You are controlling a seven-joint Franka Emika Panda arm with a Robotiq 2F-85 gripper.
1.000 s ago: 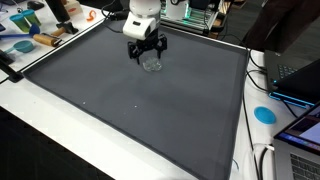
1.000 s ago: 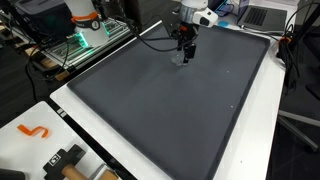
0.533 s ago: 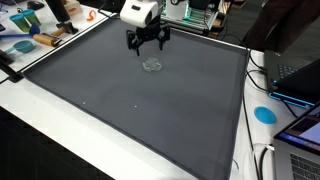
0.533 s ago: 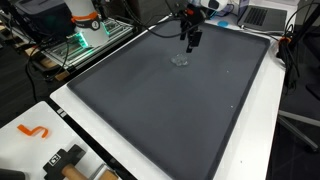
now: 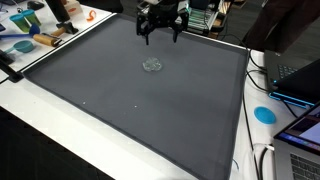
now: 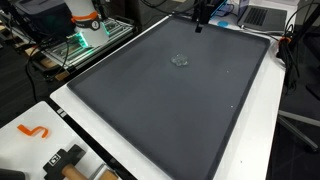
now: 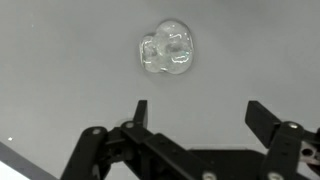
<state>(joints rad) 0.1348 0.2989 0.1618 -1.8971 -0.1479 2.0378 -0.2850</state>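
Note:
A small clear, glassy object (image 5: 152,65) lies on the dark grey mat (image 5: 120,100), toward its far side; it also shows as a pale spot in an exterior view (image 6: 180,59). In the wrist view the clear object (image 7: 167,49) has a lumpy, rounded shape and rests alone on the mat. My gripper (image 5: 160,27) hangs well above it near the mat's far edge, open, with nothing between its fingers. From the wrist camera the gripper (image 7: 200,115) spreads wide below the object. In an exterior view the gripper (image 6: 199,20) is partly cut by the top edge.
White table borders the mat (image 6: 160,100). Tools and a blue item (image 5: 25,42) lie at one corner. A laptop (image 5: 297,80) and a blue disc (image 5: 264,114) sit beside the mat. An orange hook (image 6: 33,130) and a black tool (image 6: 65,160) lie on the near white edge.
The gripper has risen from just over the clear object and moved toward the mat's far edge. The object stays on the mat where it was. The jaws remain open.

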